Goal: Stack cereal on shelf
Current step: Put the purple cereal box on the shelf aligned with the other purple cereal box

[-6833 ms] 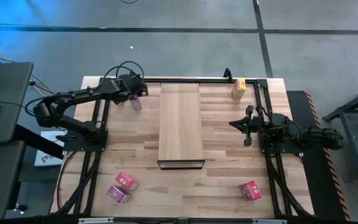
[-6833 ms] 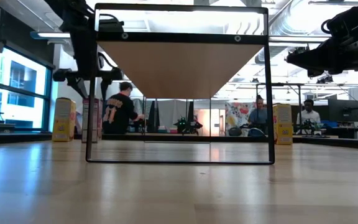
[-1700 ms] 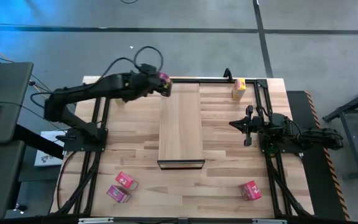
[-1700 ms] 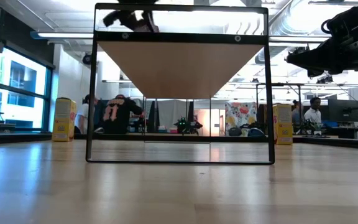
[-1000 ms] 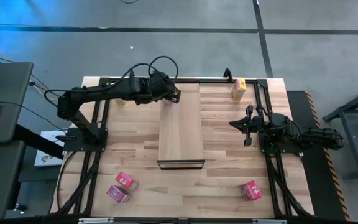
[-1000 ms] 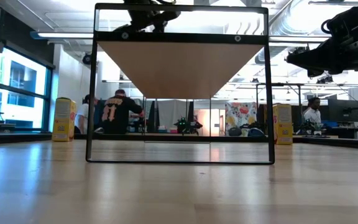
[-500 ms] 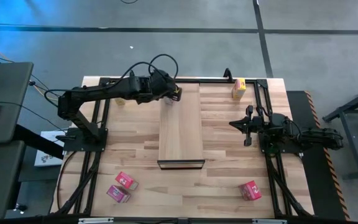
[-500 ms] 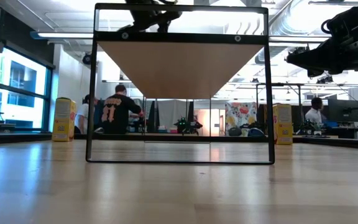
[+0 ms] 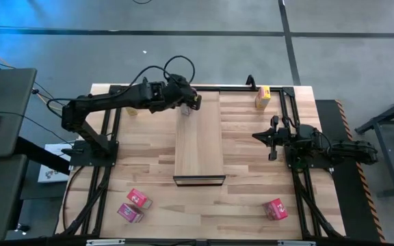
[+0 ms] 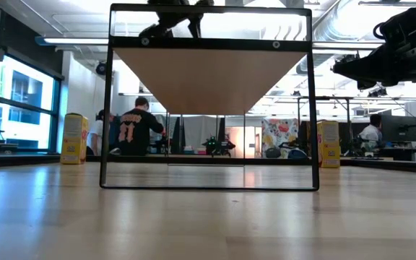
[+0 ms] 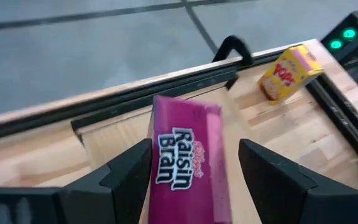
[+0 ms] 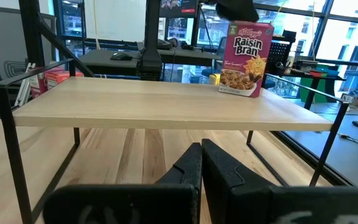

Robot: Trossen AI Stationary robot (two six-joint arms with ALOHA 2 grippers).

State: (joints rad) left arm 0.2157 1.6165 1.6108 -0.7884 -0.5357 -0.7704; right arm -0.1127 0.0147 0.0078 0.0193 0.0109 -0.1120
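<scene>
Cardboard Raisin Bran box [image 11: 186,163] stands on pale plank shelf [image 9: 198,137], left jaws [image 11: 194,163] gripping it; right jaws [image 12: 201,163] clenched.

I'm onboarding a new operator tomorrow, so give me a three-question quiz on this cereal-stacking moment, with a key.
1. True or false: the left gripper is shut tight on the Raisin Bran box.
2. The Raisin Bran box stands on: A) the shelf, B) the bare table, C) the floor.
3. Fill in: the right gripper is ____, waiting beside the shelf.

Key
1. True. In the left wrist view its fingers sit against both sides of the box.
2. A. In the right wrist view it stands upright on the shelf's far end.
3. Shut.
</scene>
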